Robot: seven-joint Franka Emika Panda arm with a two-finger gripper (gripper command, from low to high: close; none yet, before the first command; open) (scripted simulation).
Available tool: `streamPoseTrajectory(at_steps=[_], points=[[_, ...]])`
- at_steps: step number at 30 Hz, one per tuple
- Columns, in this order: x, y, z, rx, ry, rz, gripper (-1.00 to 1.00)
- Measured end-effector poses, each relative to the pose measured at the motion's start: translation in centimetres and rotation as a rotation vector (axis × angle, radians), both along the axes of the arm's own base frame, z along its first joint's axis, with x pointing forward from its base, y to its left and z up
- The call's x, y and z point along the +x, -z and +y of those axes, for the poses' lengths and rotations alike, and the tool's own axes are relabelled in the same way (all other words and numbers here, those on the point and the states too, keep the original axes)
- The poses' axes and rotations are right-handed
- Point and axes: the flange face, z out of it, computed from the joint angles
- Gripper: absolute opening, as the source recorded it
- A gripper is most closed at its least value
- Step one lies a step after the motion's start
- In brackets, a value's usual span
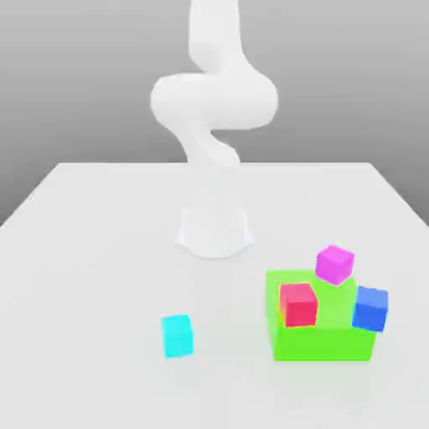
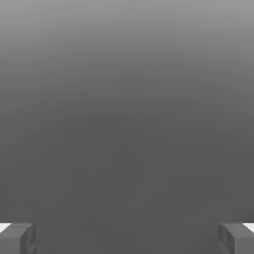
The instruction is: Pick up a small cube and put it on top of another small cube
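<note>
The small cyan cube (image 1: 177,336) rests alone on the white table (image 1: 84,251), toward the front and on the exterior view's left of the other blocks. A red cube (image 1: 298,304) and a magenta cube (image 1: 335,264) sit on a large green block (image 1: 321,323), and a blue cube (image 1: 370,308) leans at that block's right side. In the hand view my gripper (image 2: 127,238) is open, its two grey fingertips (image 2: 17,238) far apart with nothing between them, facing plain grey background. The white arm (image 1: 214,100) rises from its base behind the blocks.
The arm's round base (image 1: 214,232) stands mid-table behind the cubes. Bare white tabletop lies between the cyan cube and the green block and across the exterior view's left side.
</note>
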Motion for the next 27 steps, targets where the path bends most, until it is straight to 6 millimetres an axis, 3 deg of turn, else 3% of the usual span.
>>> streamPoseTrajectory(at_steps=[4, 9, 14, 18, 20, 26, 27], points=[[3.9, 9.9, -1.5, -0.032, -0.029, 0.145, 0.00], [5.3, 22.4, -3.2, -0.060, -0.074, 0.322, 0.00], [2.8, 35.0, -4.6, -0.074, -0.130, 0.512, 0.00], [-2.5, 44.9, -5.4, -0.072, -0.185, 0.683, 0.00], [-3.5, 47.5, -5.4, -0.071, -0.199, 0.712, 0.00], [-3.9, 52.8, -5.5, -0.072, -0.201, 0.722, 0.00], [-4.0, 53.3, -5.5, -0.071, -0.201, 0.722, -1.00]])
